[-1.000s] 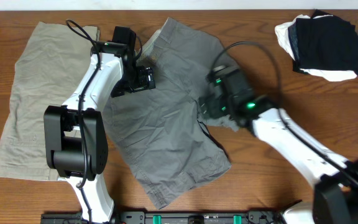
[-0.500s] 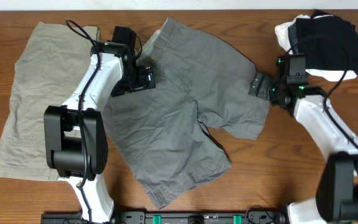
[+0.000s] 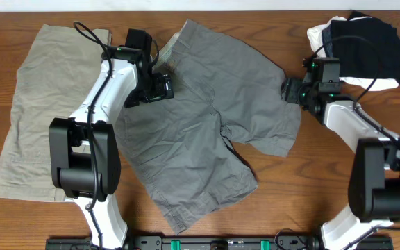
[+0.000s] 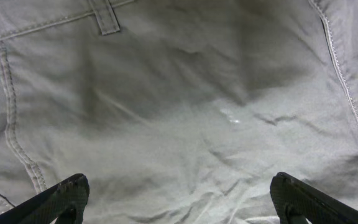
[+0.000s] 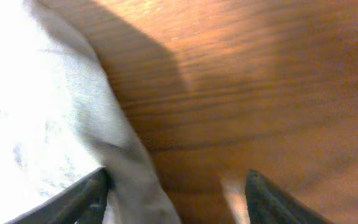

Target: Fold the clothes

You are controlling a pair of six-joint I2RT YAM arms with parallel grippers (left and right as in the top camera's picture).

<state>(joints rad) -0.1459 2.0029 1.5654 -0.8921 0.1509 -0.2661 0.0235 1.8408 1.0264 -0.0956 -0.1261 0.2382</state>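
Shorts (image 3: 207,118) of wrinkled grey cotton are lying spread across the middle of the table (image 3: 290,201), between a khaki garment (image 3: 40,104) at left and a black-and-white pile (image 3: 363,48) at far right. The left gripper (image 3: 160,87) is hovering over their far left part, jaws gaping wide. The right gripper (image 3: 292,92) is sitting at their right edge, jaws parted and clamping nothing, the hem lying beside one finger (image 5: 73,198).

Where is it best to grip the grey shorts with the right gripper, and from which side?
Take the grey shorts by the leg hem nearest the right gripper, coming in low from the right: that free edge lies flat on the table, facing it.
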